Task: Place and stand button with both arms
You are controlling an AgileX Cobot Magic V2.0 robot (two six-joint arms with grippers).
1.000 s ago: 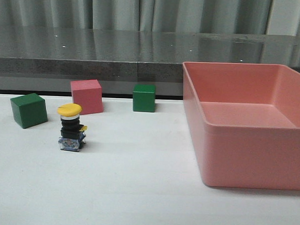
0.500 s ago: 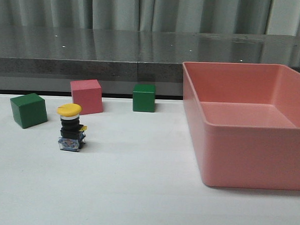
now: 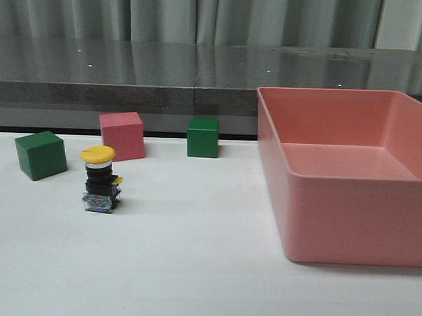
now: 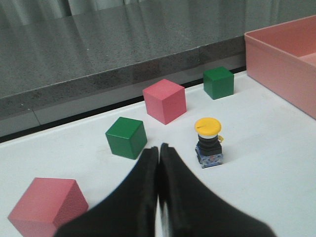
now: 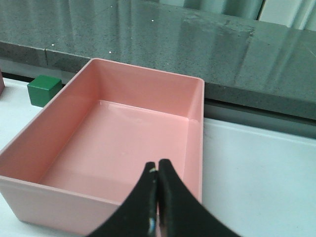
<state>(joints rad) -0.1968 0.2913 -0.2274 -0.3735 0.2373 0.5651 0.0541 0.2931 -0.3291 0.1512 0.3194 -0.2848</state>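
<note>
The button (image 3: 100,182) stands upright on the white table at the left, yellow cap up, blue base down; it also shows in the left wrist view (image 4: 208,142). Neither arm shows in the front view. My left gripper (image 4: 159,148) is shut and empty, held back from the button with a gap of bare table between them. My right gripper (image 5: 157,166) is shut and empty, above the near part of the pink bin (image 5: 192,123).
A large empty pink bin (image 3: 287,175) fills the right side of the table. A green cube (image 3: 40,155), a pink cube (image 3: 121,135) and another green cube (image 3: 202,136) stand behind the button. Another pink cube (image 4: 47,206) lies near my left gripper. A grey ledge runs along the back.
</note>
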